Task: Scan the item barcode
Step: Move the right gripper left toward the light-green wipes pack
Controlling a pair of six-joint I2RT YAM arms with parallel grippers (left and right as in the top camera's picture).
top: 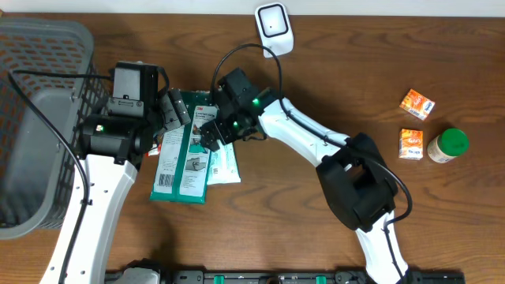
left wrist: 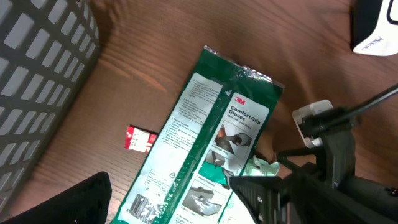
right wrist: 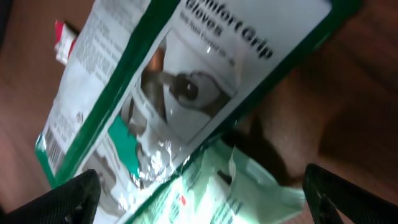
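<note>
Left of centre on the wooden table (top: 260,229), the 3M Comfort Grip Gloves packet (top: 183,154) lies flat, printed side up, its right edge overlapping a pale green pouch (top: 226,166). Its barcode (top: 164,180) sits at the near left corner, facing upward, well apart from the white scanner (top: 274,24) at the far edge. Both grippers hover over the packet's far end. The left gripper (top: 172,110) has its jaws spread wide and holds nothing. The right gripper (top: 211,136) is likewise fully apart and empty, just above where packet and pouch meet. The packet looks light, thin and floppy, with a glossy film that may slip and crinkle; pinched at one corner it would probably sag and fold the barcode. A hold on the long edge near the middle, or on the sealed top strip, seems safer and leaves the barcode uncovered
</note>
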